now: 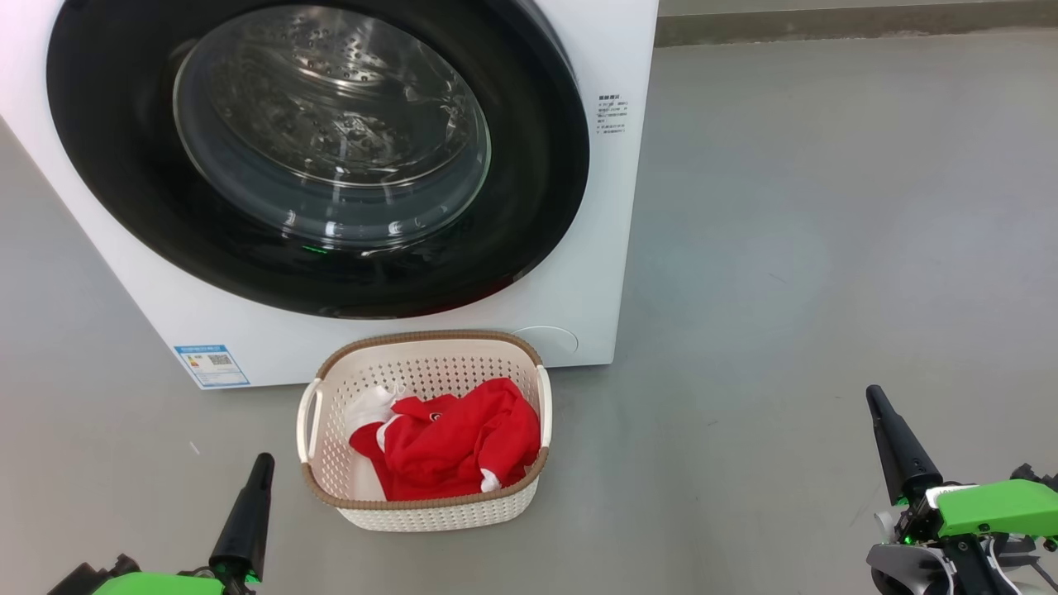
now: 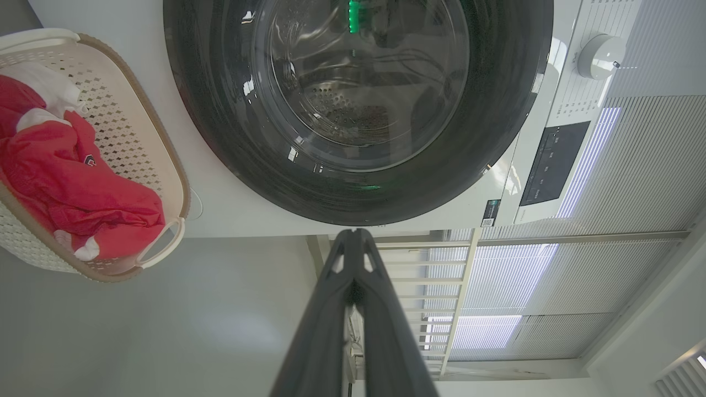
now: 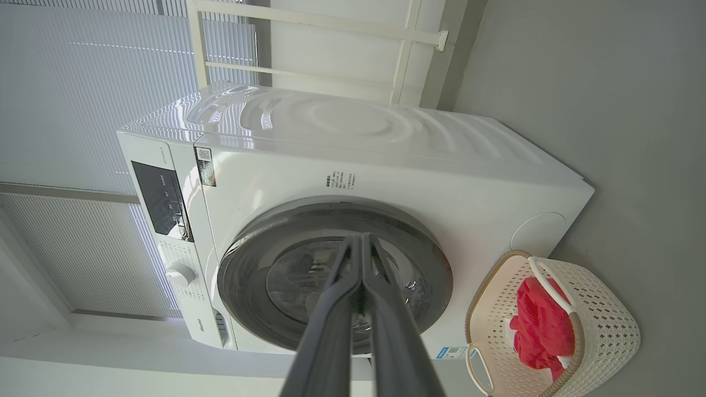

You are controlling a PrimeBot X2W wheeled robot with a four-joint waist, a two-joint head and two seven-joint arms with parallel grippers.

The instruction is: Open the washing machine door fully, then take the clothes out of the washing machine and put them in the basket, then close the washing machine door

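Left gripper [image 1: 262, 464] low left, right gripper [image 1: 876, 402] low right, both with fingers pressed together and holding nothing. Ahead between them, the basket [image 1: 430, 338] sits on the floor with the red clothes [image 1: 455, 438] inside. Just behind it is the washing machine [image 1: 599, 248] — the washing machine door [image 1: 116, 165] closed against its front.

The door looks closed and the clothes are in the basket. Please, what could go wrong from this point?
1. The washing machine door looks closed against the washing machine, but its latch is hidden; it may not be locked.
2. The basket stands close before the machine, near the shut left gripper; driving forward could knock it and spill the clothes.
3. Reflections on the glass could hide a small piece left in the drum.
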